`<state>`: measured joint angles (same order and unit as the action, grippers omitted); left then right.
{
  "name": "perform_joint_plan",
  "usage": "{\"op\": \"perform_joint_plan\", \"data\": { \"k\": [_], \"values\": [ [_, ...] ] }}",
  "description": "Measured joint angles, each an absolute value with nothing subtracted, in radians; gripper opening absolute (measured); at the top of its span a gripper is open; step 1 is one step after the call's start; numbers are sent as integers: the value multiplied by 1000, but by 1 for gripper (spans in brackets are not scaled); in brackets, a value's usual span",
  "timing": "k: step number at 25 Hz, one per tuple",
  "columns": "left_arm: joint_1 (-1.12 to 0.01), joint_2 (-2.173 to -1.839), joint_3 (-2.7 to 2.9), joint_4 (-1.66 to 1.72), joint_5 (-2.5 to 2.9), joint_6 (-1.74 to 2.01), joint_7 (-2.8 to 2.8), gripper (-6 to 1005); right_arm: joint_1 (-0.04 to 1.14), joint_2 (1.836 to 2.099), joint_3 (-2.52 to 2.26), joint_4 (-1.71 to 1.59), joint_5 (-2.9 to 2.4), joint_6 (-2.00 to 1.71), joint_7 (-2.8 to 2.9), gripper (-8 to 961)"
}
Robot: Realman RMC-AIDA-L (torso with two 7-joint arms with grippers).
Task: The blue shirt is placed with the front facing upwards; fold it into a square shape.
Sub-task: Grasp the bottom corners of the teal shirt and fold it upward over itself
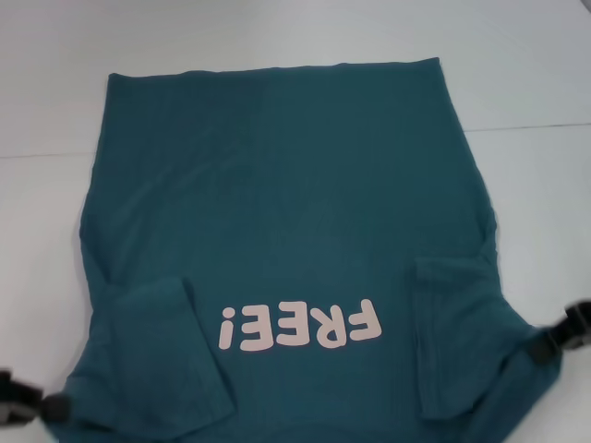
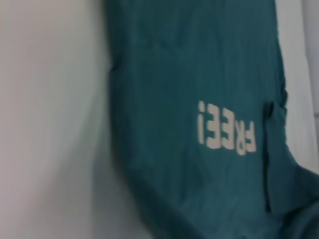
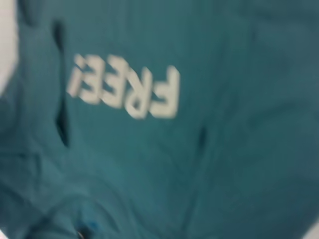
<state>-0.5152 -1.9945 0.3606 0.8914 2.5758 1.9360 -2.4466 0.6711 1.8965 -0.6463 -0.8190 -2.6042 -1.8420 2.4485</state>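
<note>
Lying on white table [image 1: 55,92], blue shirt [image 1: 295,212], sleeves folded in; both pincers shut.

Teal-blue shirt [image 1: 295,212] with pale pinkish lettering [image 1: 300,325], white table [image 1: 536,83]

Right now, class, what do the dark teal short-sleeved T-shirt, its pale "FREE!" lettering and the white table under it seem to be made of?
Dark teal short-sleeved T-shirt: soft matte knit, probably cotton; it creases and drapes limply. Pale "FREE!" lettering: flat, opaque print, likely ink or vinyl transfer. White table: smooth, hard-looking surface, perhaps laminate; material uncertain.
</note>
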Motion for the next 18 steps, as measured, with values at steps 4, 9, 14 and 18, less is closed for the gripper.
{"op": "perform_joint_plan", "data": {
  "k": [4, 9, 14, 18],
  "values": [
    [-629, -1962, 367, 829, 2580, 1872, -2486, 3, 685, 1896, -606, -818, -2577, -1765, 2487, 19],
    [-686, -1938, 390, 792, 2581, 1781, -2537, 3, 685, 1896, -564, -818, -2544, -1671, 2527, 20],
    [-728, -1928, 443, 778, 2581, 1670, -2604, 3, 681, 1893, -541, -817, -2483, -1580, 2563, 22],
    [-770, -1918, 458, 754, 2581, 1583, -2636, 2, 691, 1892, -547, -823, -2468, -1489, 2599, 22]
  ]
}}
